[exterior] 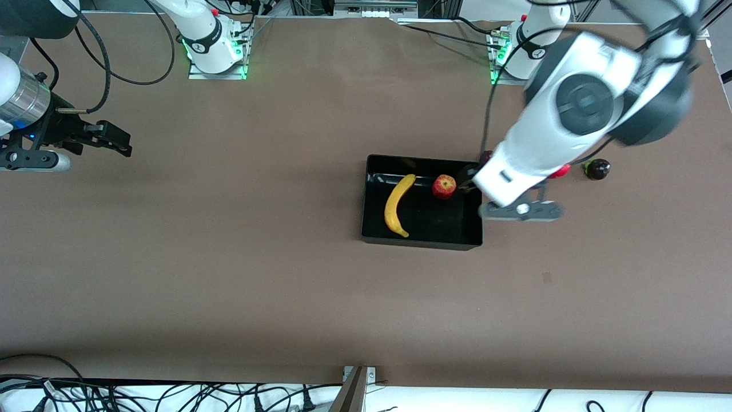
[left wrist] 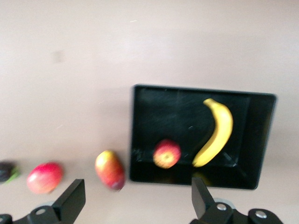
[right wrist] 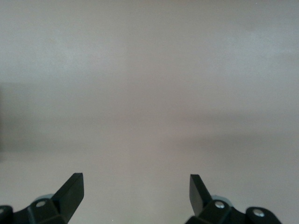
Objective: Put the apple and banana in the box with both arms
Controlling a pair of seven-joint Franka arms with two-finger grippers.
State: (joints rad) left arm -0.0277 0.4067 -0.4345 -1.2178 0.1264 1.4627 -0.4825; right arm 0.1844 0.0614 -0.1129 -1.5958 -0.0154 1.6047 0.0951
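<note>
I find the apple (exterior: 444, 186) and banana (exterior: 398, 205) both lying in the black box (exterior: 420, 241), below and just beside the left gripper (left wrist: 135, 198), whose fingers stand spread and empty. The right gripper (right wrist: 135, 193), likewise spread, waits over bare table. I judge the apple firm, smooth and prone to rolling; the banana softer, best taken mid-length.

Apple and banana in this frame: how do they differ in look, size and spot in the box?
The apple is round and red with a yellowish patch; the banana is long, curved and yellow. The banana is much longer than the apple. The apple lies toward the left arm's end of the box, the banana toward the right arm's end. Both rest inside the box, held by no tool.
</note>
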